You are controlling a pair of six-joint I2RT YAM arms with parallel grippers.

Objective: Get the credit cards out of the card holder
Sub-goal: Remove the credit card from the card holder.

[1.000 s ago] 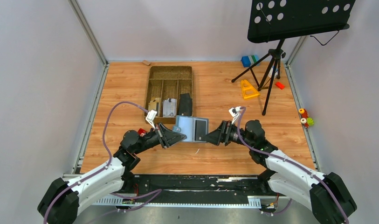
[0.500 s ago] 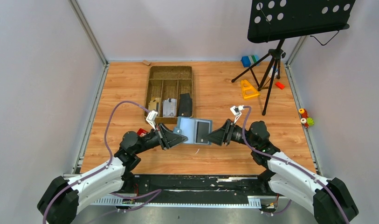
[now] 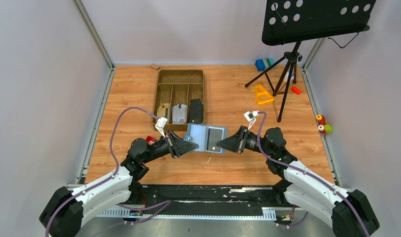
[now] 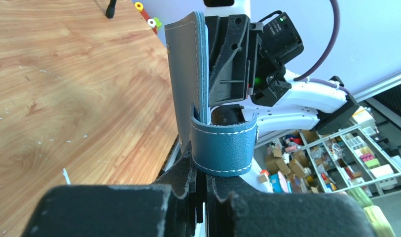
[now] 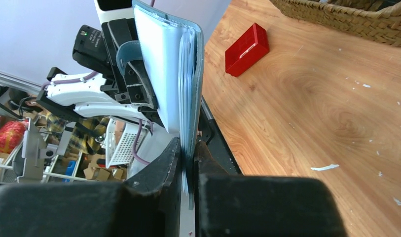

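Note:
The slate-blue card holder (image 3: pixel 200 134) hangs open above the table between my two grippers, with a grey credit card (image 3: pixel 214 135) showing in its right half. My left gripper (image 3: pixel 192 144) is shut on its left edge, just below the blue strap (image 4: pixel 223 145). My right gripper (image 3: pixel 219 146) is shut on its right edge. In the right wrist view, the pale blue inside (image 5: pixel 164 64) and thin stacked layers run down between the fingers (image 5: pixel 164 173). I cannot tell whether a card is pinched there with the holder.
The brown divided tray (image 3: pixel 180 75) stands behind the holder, with a tan card (image 3: pixel 164 112), a grey card (image 3: pixel 179 113) and a dark one (image 3: pixel 196 111) in its near compartments. A red block (image 5: pixel 246 48) lies by the left arm. A music stand tripod (image 3: pixel 286 74) and small toys stand far right.
My right gripper has gone from open to shut on the holder's right edge. The holder has shifted slightly right. The left gripper has kept its grip and place.

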